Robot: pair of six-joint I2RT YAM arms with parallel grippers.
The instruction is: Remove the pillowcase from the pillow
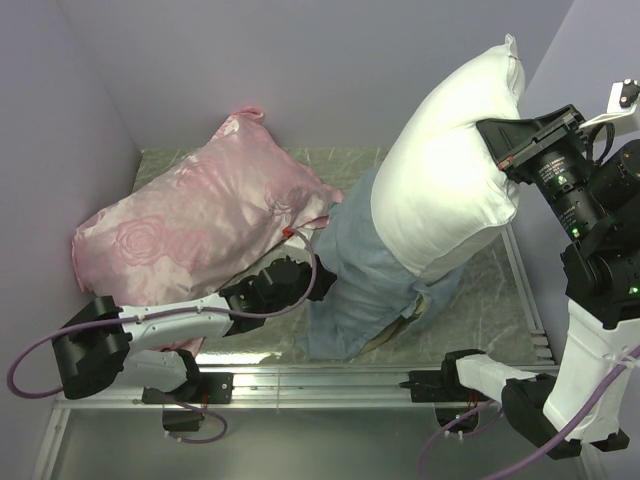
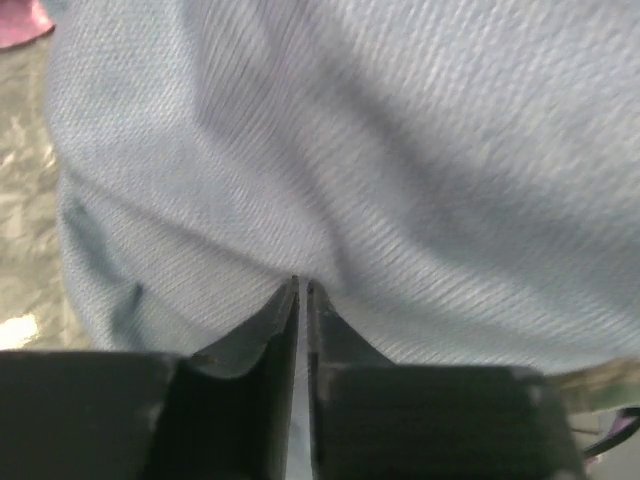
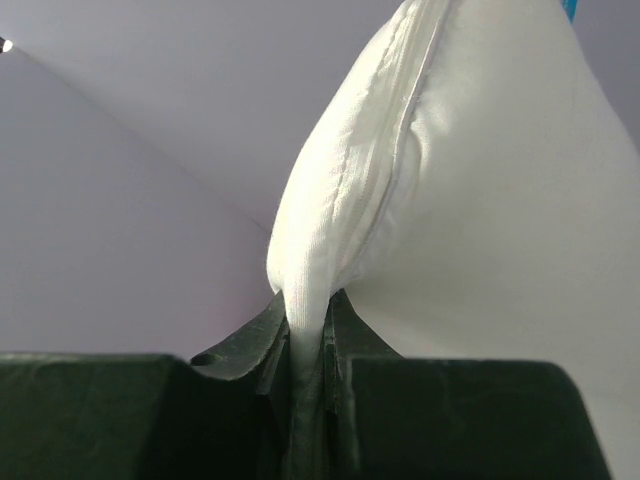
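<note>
The white pillow is lifted up at the right, and most of it is out of the pillowcase. Its lower end is still inside the blue-grey pillowcase, which sags onto the table. My right gripper is shut on the pillow's seamed edge, which shows in the right wrist view pinched between the fingers. My left gripper is at the pillowcase's left side, low near the table. In the left wrist view its jaws are nearly shut and empty, in front of the blue-grey cloth.
A shiny pink rose-patterned pillow lies at the left against the wall, just behind my left arm. Purple walls close in the back and both sides. A metal rail runs along the table's near edge.
</note>
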